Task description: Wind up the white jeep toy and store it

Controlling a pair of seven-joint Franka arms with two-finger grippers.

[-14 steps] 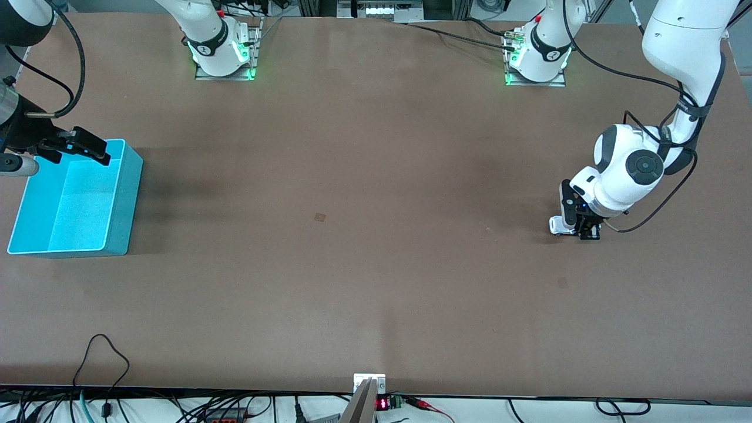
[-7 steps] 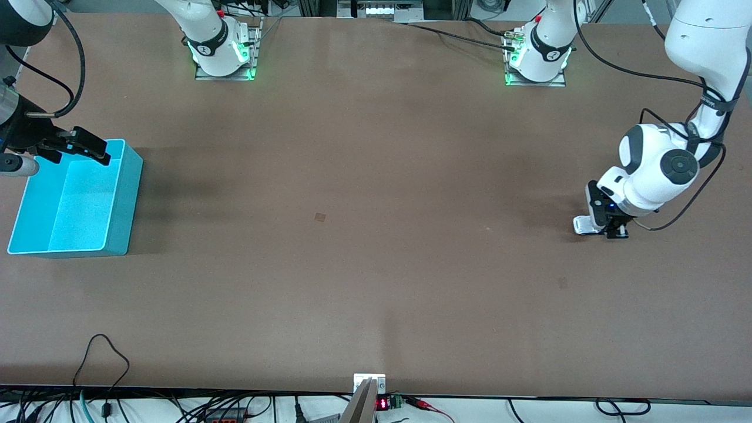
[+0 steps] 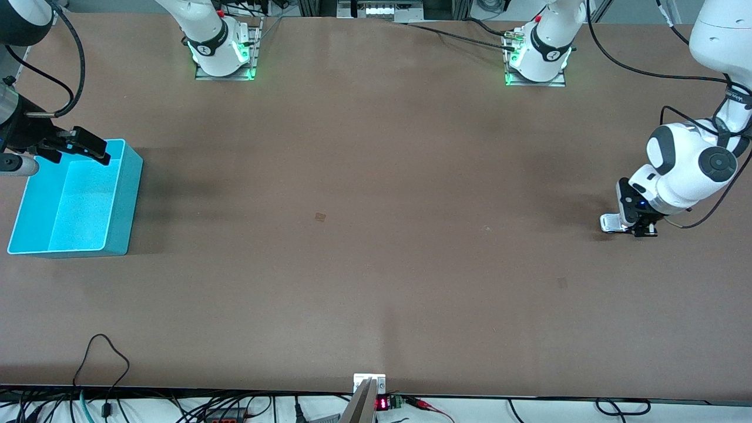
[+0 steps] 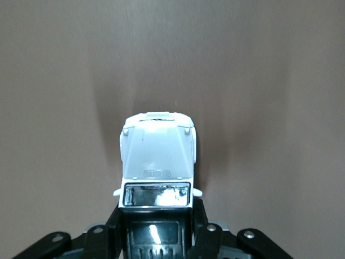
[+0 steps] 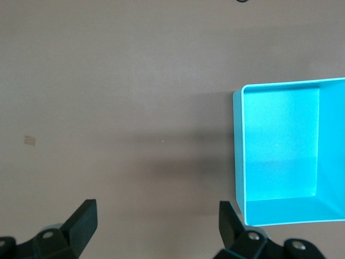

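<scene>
Brown table (image 3: 376,264), boxy white jeep toy (image 4: 158,154)

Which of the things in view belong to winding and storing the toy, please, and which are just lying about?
For the job:
- toy jeep, gripped by the left gripper, low at the table
- turquoise bin, with nothing in it
- right gripper, open, waiting beside the bin

Lying about:
- cables along the table edge nearest the camera

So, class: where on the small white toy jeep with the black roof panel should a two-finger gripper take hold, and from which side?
Across the flat side walls of the small white toy jeep, coming from above. The left gripper is shut on it this way, toward the left arm's end of the table; the boxy body is narrow enough.
</scene>
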